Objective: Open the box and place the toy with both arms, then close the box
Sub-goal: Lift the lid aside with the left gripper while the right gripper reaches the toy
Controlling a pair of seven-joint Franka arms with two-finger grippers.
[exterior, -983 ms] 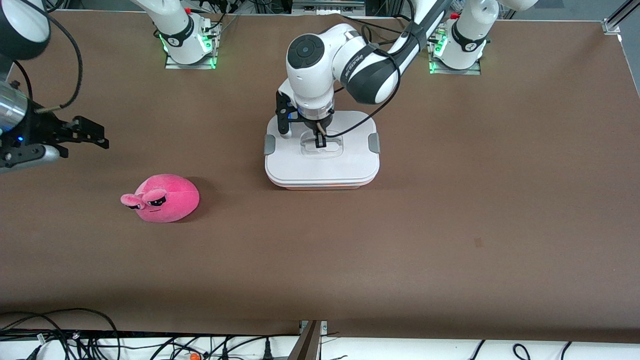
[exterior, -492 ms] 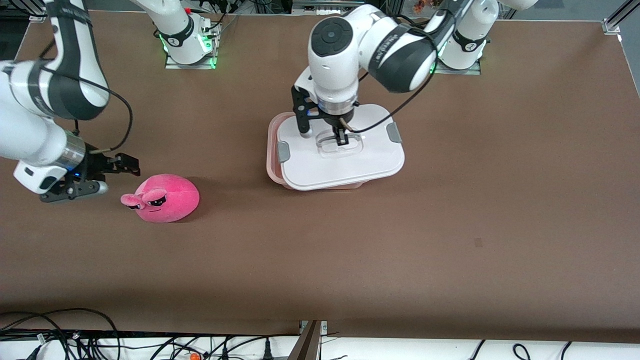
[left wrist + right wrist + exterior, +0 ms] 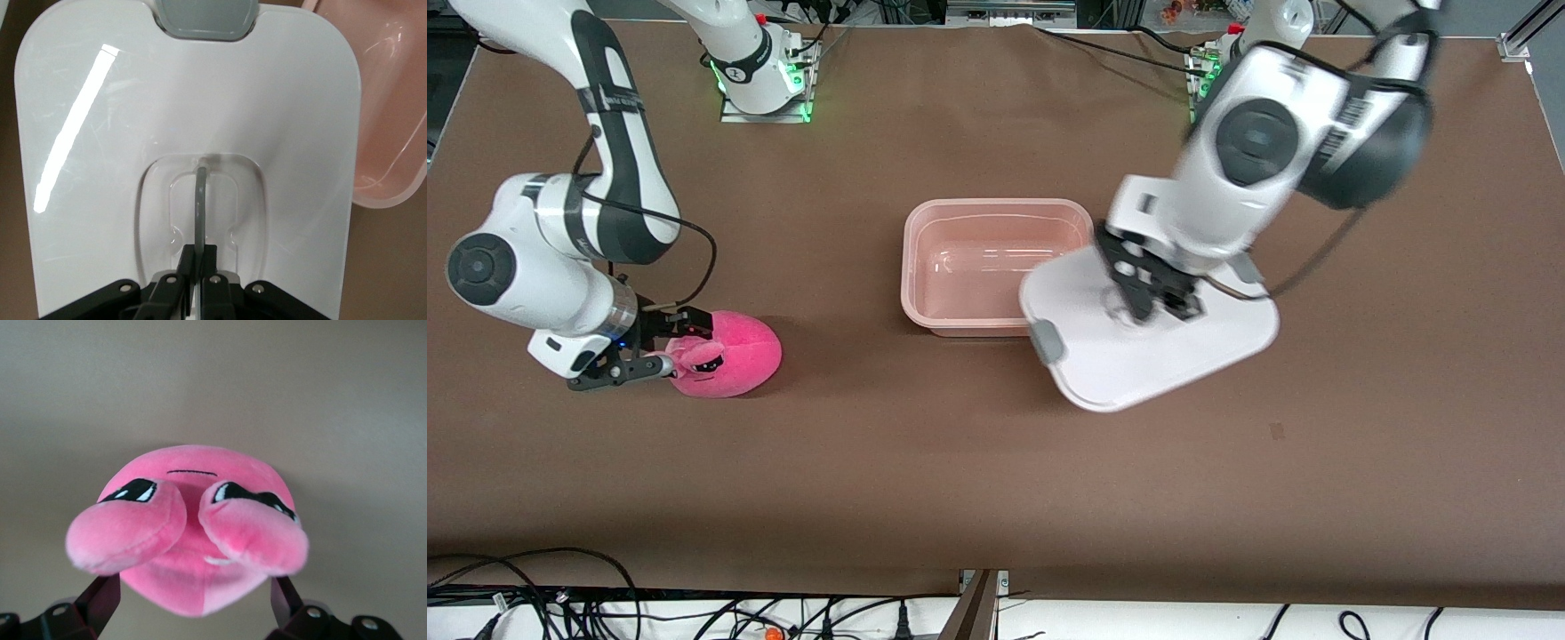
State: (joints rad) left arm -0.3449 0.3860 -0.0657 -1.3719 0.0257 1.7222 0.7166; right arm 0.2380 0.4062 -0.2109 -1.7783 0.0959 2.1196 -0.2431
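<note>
Right gripper [image 3: 665,347]: jaws are spread, still above the toy [image 3: 725,353], toward its eared face; in the right wrist view the two fingers [image 3: 100,603] are flanking the plush with its ears and eyes toward the camera, and there is no contact yet. The toy is lying on the table [image 3: 996,480] toward the right arm's end, well apart from the box. It is sitting directly ahead of the open jaws, so in my judgement the coming move is a further descent, then a closure. The right arm is plainly the nearer one to it.

Left gripper [image 3: 1158,298]: jaws are clenched on the thin handle of the lid [image 3: 1147,342], as the left wrist view is showing, fingers [image 3: 200,267] pinching the upright tab in the clear recess. The lid is being held tilted, overlapping the base's corner toward the left arm's end.

Box base [image 3: 911,267]: it is sitting uncovered at mid-table, with nothing visible inside.
</note>
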